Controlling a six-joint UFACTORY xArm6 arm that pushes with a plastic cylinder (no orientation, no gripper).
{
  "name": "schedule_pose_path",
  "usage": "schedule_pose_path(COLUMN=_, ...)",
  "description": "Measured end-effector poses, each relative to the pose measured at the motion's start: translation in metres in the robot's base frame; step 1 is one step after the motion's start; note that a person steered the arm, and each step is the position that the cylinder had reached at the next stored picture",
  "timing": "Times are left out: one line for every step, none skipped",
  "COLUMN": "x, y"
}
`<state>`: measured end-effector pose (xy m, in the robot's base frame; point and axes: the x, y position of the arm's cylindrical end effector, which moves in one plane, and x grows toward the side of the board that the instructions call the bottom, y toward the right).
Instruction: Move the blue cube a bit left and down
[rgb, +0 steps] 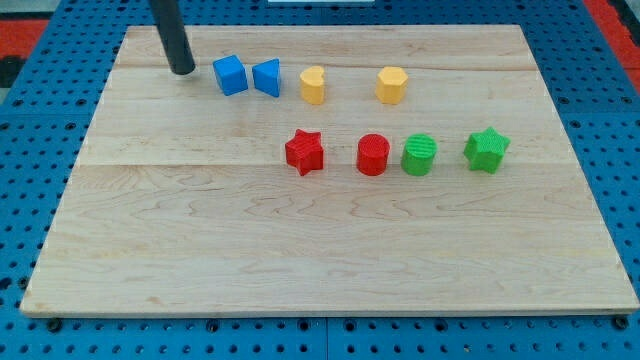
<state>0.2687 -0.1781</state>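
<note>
The blue cube (230, 75) sits near the view's top left on the wooden board (300, 250). A blue wedge-shaped block (267, 77) stands just to its right, close to it. My tip (182, 70) is down on the board a short way to the left of the blue cube, with a small gap between them. The dark rod rises from the tip out of the view's top.
A yellow heart-like block (313, 85) and a yellow hexagonal block (391, 85) stand right of the blue ones. Lower, in a row: a red star (304, 152), a red cylinder (372, 155), a green cylinder (419, 155), a green star (487, 149).
</note>
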Motion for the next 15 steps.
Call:
schedule_pose_path(x=-0.02, y=0.028)
schedule_pose_path(x=-0.02, y=0.079)
schedule_pose_path(x=-0.02, y=0.087)
schedule_pose_path(x=-0.018, y=0.087)
schedule_pose_path(x=-0.005, y=0.087)
schedule_pose_path(x=-0.001, y=0.086)
schedule_pose_path(x=-0.001, y=0.085)
schedule_pose_path(x=-0.001, y=0.075)
schedule_pose_path(x=-0.001, y=0.071)
schedule_pose_path(x=-0.001, y=0.067)
schedule_pose_path(x=0.0, y=0.062)
schedule_pose_path(x=0.001, y=0.057)
schedule_pose_path(x=0.002, y=0.049)
schedule_pose_path(x=0.004, y=0.042)
schedule_pose_path(x=0.006, y=0.034)
